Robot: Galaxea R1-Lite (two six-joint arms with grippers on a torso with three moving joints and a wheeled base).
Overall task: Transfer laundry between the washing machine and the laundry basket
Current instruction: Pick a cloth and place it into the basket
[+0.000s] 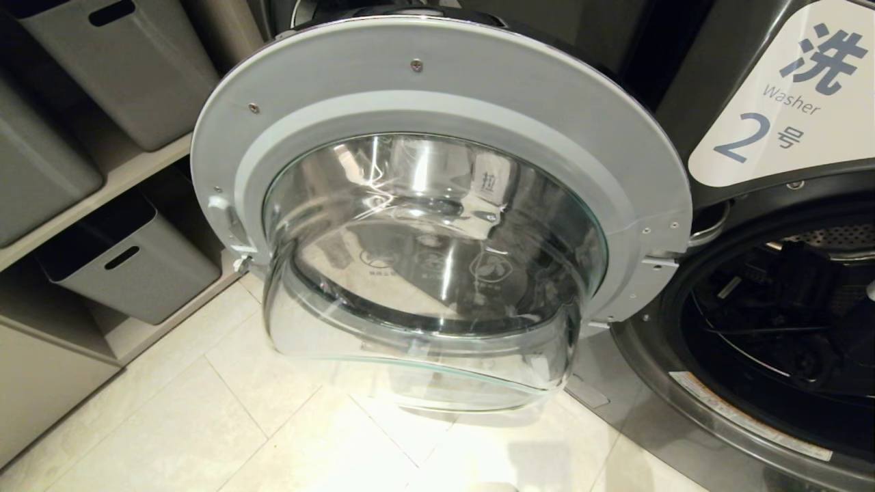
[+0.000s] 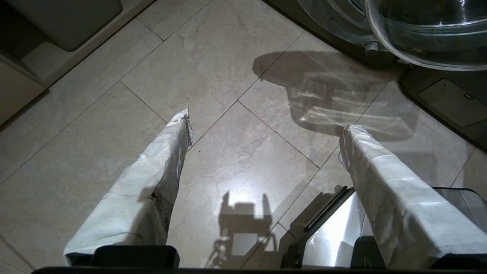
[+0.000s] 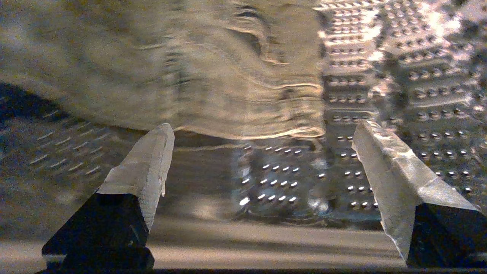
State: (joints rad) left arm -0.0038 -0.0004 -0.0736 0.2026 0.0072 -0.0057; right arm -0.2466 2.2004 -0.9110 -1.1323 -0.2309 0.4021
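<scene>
The washing machine (image 1: 772, 89) stands at the right with its round glass door (image 1: 437, 102) swung wide open toward me. In the head view its drum opening (image 1: 718, 403) looks dark inside. My right gripper (image 3: 263, 127) is inside the perforated steel drum (image 3: 418, 76), open, with nothing between its fingers. A beige piece of laundry (image 3: 213, 76) lies crumpled on the drum wall just beyond the fingertips, apart from them. My left gripper (image 2: 267, 121) hangs open and empty over the tiled floor (image 2: 228, 160). The laundry basket is out of view.
Grey storage bins (image 1: 130, 260) sit on shelves at the left. The open door's glass bowl (image 2: 426, 34) juts out over the floor near my left arm. Part of my silver base (image 2: 335, 236) shows beside the left gripper.
</scene>
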